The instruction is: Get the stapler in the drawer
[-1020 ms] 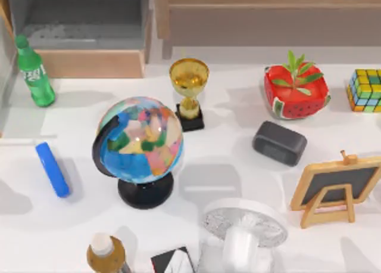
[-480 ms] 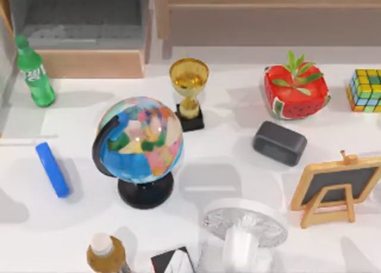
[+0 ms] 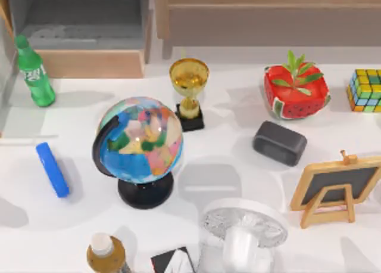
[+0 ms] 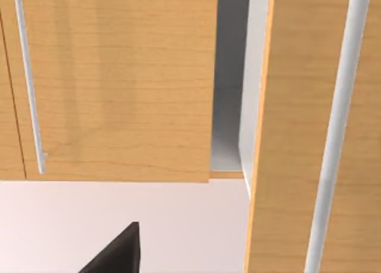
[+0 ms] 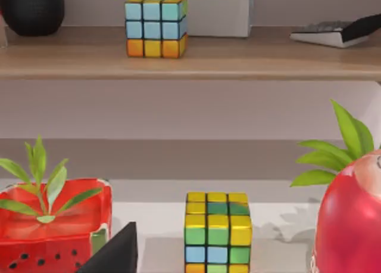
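One stapler (image 3: 52,169) lies flat, left; drawer (image 3: 89,63) top cropped; gripper states unclear.

The drawer (image 3: 89,63) got cut off by the top edge, so its back was out of sight. The fan (image 3: 243,231) and the brown bottle (image 3: 106,255) ran off the bottom, and the chalkboard (image 3: 337,188) off the right.

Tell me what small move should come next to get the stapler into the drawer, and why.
Probably bring the left arm over the stapler to grasp it. It lies flat and untouched near the table's left edge, while the drawer at the back left already stands open, so nothing needs opening first.
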`<action>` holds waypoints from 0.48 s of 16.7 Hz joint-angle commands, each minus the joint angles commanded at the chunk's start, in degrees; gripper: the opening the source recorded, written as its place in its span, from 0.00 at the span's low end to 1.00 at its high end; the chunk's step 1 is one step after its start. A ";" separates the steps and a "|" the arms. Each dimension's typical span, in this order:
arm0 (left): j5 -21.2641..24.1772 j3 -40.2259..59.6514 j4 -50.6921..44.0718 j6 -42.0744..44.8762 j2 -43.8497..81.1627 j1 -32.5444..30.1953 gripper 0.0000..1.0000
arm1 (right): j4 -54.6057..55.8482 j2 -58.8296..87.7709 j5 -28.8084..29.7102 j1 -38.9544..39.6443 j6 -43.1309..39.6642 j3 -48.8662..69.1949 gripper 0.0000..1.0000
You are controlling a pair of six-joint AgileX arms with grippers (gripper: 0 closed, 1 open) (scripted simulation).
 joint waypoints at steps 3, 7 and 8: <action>-3.01 2.83 -3.84 -4.67 -5.21 1.92 1.00 | 0.00 0.00 0.00 0.00 0.00 0.00 1.00; -8.65 9.16 -15.15 -16.48 -13.06 1.07 1.00 | 0.00 0.00 0.00 0.00 0.00 0.00 1.00; -10.16 11.07 -19.20 -20.35 -14.60 -0.24 1.00 | 0.00 0.00 0.00 0.00 0.00 0.00 1.00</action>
